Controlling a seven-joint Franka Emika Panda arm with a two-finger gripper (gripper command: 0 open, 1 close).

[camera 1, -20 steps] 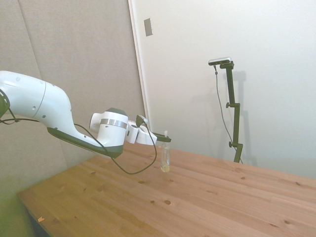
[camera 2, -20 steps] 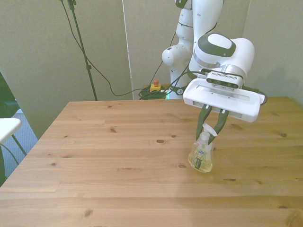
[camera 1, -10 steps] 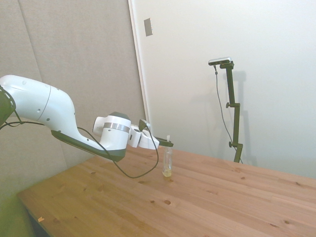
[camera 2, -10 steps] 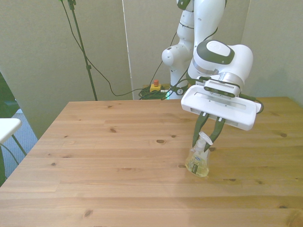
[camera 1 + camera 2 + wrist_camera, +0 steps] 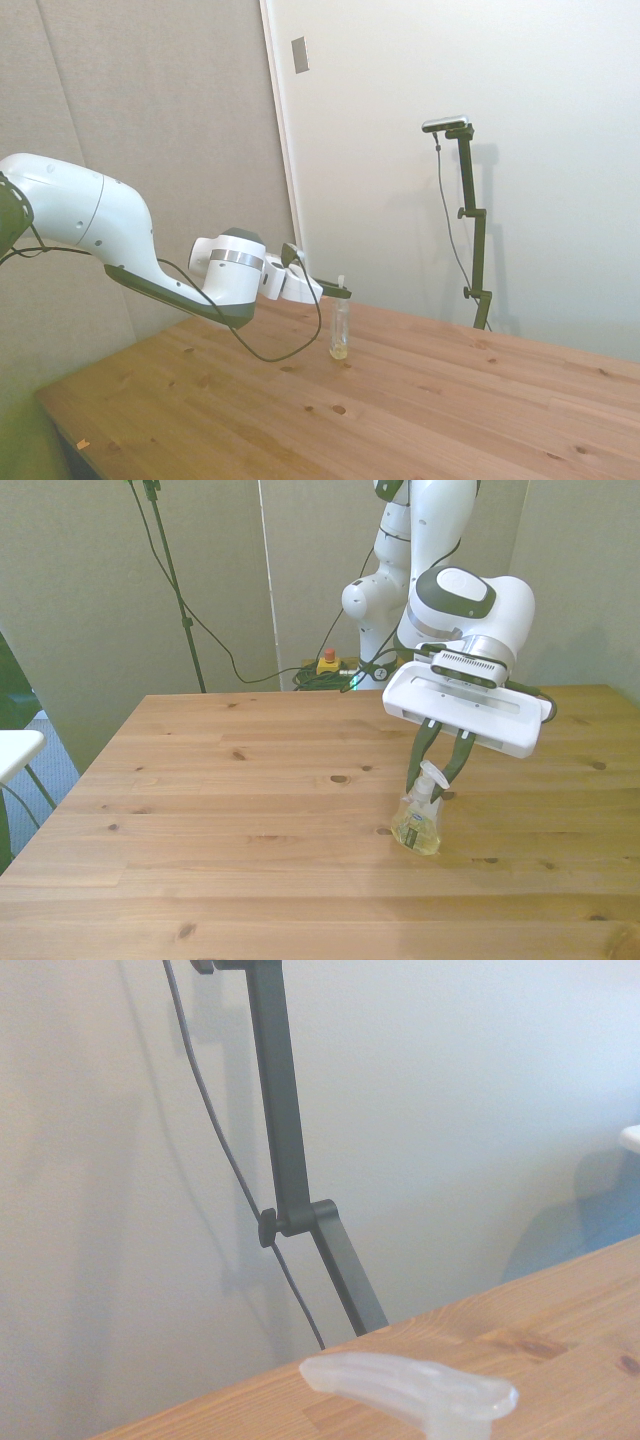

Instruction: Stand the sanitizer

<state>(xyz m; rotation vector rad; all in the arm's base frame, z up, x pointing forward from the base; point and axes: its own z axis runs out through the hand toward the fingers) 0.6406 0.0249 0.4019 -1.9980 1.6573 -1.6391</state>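
The sanitizer [image 5: 418, 826], a small clear pump bottle with yellowish liquid, stands with its base on the wooden table [image 5: 250, 810], right of middle in the front view and leaning slightly. My gripper [image 5: 431, 780] reaches in from the side, tilted slightly down, and is shut on the sanitizer's neck, just under the white pump nozzle. From the side, the sanitizer [image 5: 340, 336] looks upright in the gripper [image 5: 343, 293]. Close up, the wrist view catches only the pump nozzle [image 5: 410, 1390].
An orange-and-yellow button box [image 5: 327, 662] and cables lie behind the table's far edge. A white surface [image 5: 15, 750] juts in at the front view's left.
Over the last second the gripper shifted slightly down and toward the front view's left with the sanitizer. Nothing has moved in the last half second.
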